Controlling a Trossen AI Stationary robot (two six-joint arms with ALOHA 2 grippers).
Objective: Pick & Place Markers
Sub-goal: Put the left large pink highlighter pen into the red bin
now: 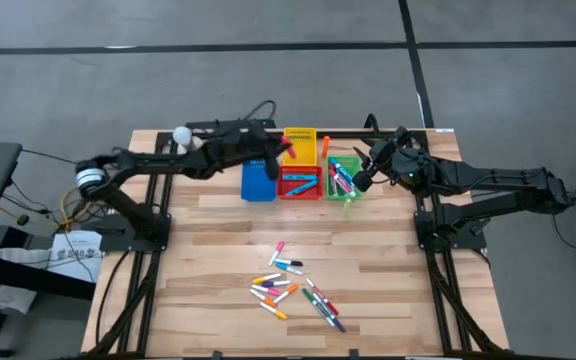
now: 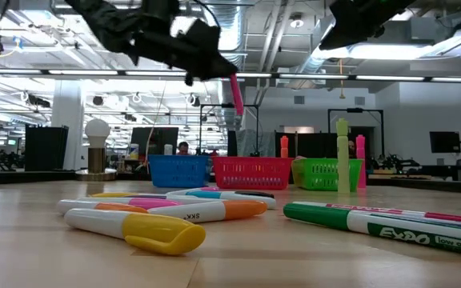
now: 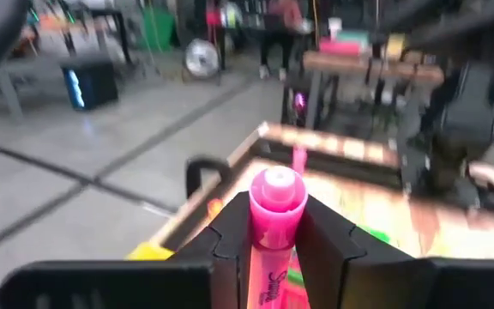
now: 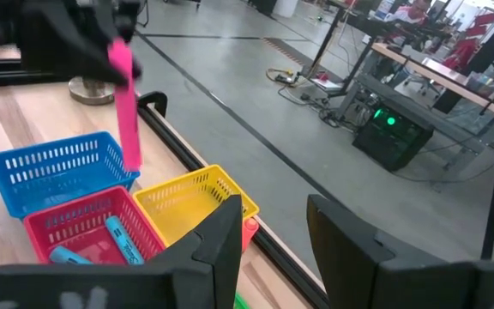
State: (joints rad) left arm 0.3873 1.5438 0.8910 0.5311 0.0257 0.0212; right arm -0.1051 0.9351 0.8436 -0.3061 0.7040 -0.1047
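**Pink marker held high over the bins: a bad drop is the main risk**

The left gripper [image 1: 280, 150] is clenched on a pink marker [image 4: 124, 103], which hangs nearly upright from the fingers. In the high view it sits at about 12 o'clock on the table, over the seam where the blue bin [image 1: 258, 180], red bin [image 1: 299, 181] and yellow bin [image 1: 300, 141] meet. The right wrist view shows the marker's lower end well above the bin rims.

Hazards from here, as I judge them:

- Wrong bin. The marker hangs close to the shared walls, so a release now could send it into any of the three bins.
- Bounce-out. Dropped from this height, a slim marker landing end-first may strike a rim, tip and roll onto the table [image 1: 208, 260] or off its far edge at 12 o'clock.
- Slip. The fingers grip only the upper part of the barrel, so a sudden move could swing the marker or let it slide free.
- Arm contact. The right gripper [image 1: 362, 181] hovers over the green bin [image 1: 343, 180] at about 1 o'clock, its jaws parted and empty. The two arms are near each other and could clash if both move inward.

Many other markers [image 1: 293, 290] lie scattered at 6 o'clock, not yet picked.
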